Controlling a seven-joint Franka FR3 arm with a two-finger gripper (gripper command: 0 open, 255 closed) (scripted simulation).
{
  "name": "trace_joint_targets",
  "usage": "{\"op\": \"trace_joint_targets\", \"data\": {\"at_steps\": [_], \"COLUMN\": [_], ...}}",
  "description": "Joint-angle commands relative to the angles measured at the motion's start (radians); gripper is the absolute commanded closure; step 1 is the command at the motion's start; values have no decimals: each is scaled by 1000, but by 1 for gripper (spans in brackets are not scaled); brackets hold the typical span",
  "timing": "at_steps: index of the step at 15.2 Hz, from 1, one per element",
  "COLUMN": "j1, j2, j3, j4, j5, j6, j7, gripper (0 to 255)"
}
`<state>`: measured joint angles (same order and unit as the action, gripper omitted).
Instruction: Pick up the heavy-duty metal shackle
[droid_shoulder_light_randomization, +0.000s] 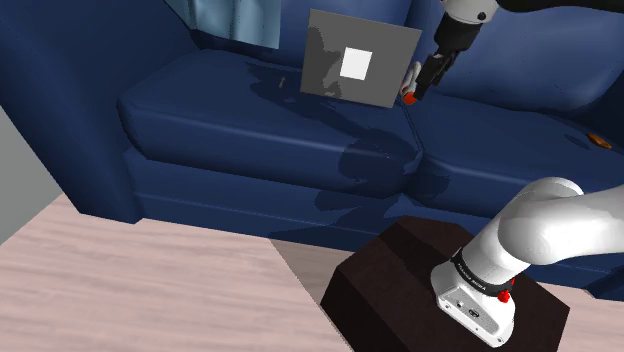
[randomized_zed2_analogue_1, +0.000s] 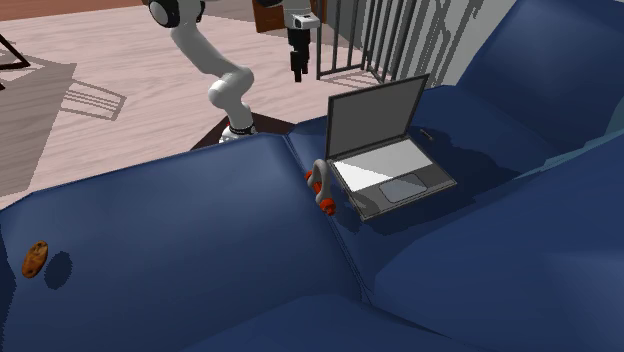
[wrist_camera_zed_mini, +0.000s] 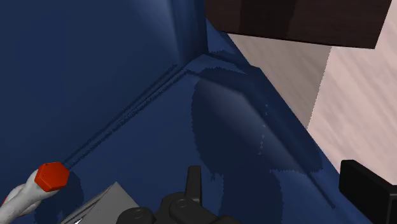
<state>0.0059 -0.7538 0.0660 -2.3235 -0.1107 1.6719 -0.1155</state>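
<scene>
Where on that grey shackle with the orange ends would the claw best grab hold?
Likely the grey curved body of the shackle, between its orange ends, with the claw coming down from above. It lies in the seam between two sofa cushions with the open laptop close beside it, so a sideways approach looks crowded.

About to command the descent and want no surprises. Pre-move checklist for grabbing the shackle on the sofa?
1. Target found: ok. Grey metal shackle with red-orange pin ends lies in the seam between cushions of the dark blue sofa.
2. Target free: ok. All-black two-finger gripper hangs clear of it.
3. Alignment: not ok. In the wrist view the shackle sits off to the gripper's side.
4. Side clearance: not ok. Open grey laptop lies right beside the shackle.
</scene>
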Motion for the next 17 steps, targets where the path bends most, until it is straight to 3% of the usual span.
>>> {"op": "trace_joint_targets", "data": {"at_steps": [1,9,17], "j1": [0,-77,-134], "j2": [0,239,485], "j3": [0,-131,-264], "j4": [0,174,388], "j5": [0,21,103], "j6": [0,81,112], "j7": [0,-11,-43], "gripper": [0,0,0]}}
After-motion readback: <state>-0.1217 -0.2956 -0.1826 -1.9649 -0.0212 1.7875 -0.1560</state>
